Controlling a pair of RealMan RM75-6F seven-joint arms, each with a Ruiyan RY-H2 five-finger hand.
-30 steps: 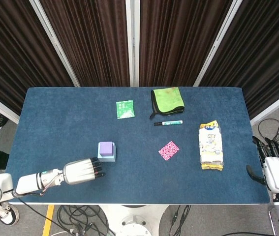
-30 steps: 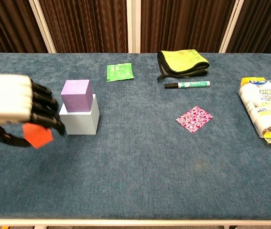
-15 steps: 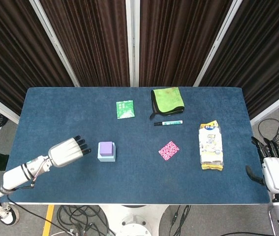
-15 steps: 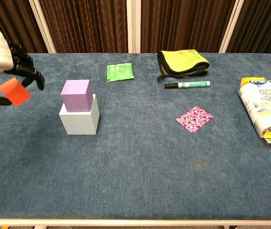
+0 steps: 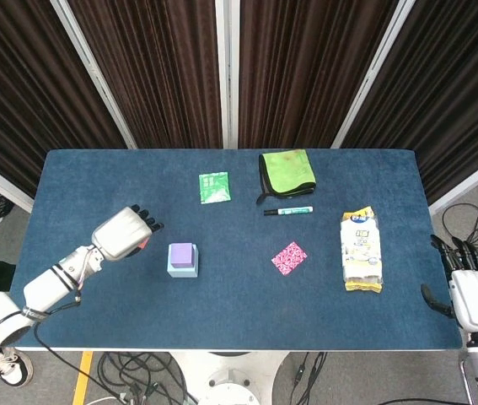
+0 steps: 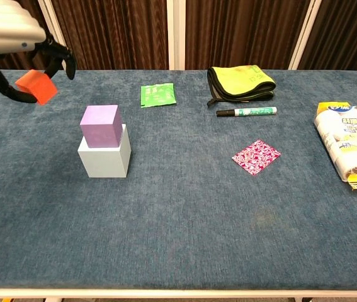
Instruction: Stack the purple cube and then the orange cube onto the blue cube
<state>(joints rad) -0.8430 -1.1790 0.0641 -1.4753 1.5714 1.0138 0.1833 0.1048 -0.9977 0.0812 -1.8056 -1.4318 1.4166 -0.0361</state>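
The purple cube [image 5: 182, 252] [image 6: 101, 125] sits on top of the pale blue cube [image 5: 183, 268] [image 6: 106, 160], left of the table's middle. My left hand [image 5: 121, 234] [image 6: 14, 38] hovers high, up and to the left of that stack, and holds the orange cube [image 6: 36, 86] [image 5: 142, 244] under its fingers. In the head view most of the orange cube is hidden by the hand. My right hand [image 5: 472, 297] hangs off the table's right edge, holding nothing; its fingers are hard to make out.
A green packet [image 5: 214, 187] lies behind the stack. A green cloth [image 5: 287, 173], a marker [image 5: 288, 211], a pink patterned square [image 5: 289, 257] and a yellow snack bag [image 5: 362, 249] occupy the right half of the blue table [image 5: 95, 186].
My left hand has risen from the table's front left and moved up and toward the table's back, carrying the orange cube. The stack and the right hand have not moved.
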